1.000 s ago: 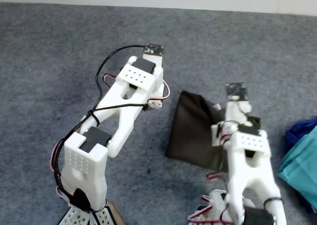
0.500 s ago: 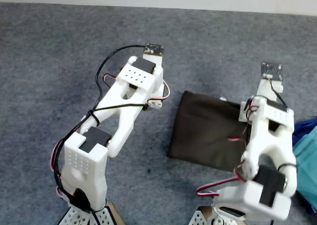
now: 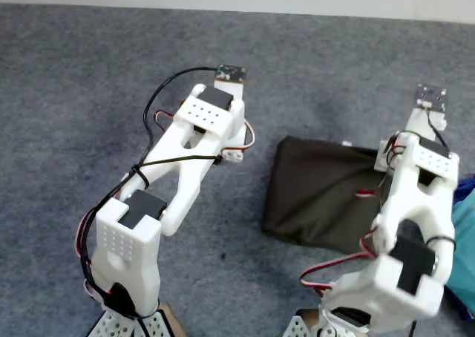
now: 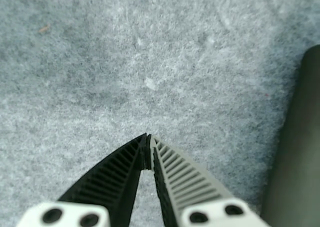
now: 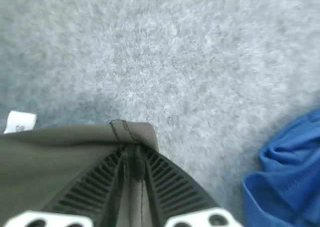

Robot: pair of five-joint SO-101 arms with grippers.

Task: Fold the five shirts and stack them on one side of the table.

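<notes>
So the right gripper (image 5: 132,154) is pinched down on the stitched hem corner of the dark olive shirt (image 3: 319,196), at the shirt's far corner on the side near the blue shirt (image 5: 285,172) and the teal shirt (image 3: 467,240). The dark shirt lies partly folded on the grey table (image 3: 89,77), between the two arms. The left gripper (image 4: 148,147) hangs over bare table just beside the shirt's other edge, fingers pressed together with nothing between them.

My read: this is a drag or straighten step on the dark shirt, maybe shifting it toward the stack side. To do it well I'd stay low and pull slowly, so the cloth slides flat instead of lifting and bunching. The grip is right on the corner, only a thin bite of fabric, so a jerk could pop it free. The white label (image 5: 21,122) sits at the edge nearby; handy for checking the hem stays straight. I'd also bring the left gripper onto the opposite edge to pin it, otherwise the whole shirt probably just skids along the felt.
</notes>
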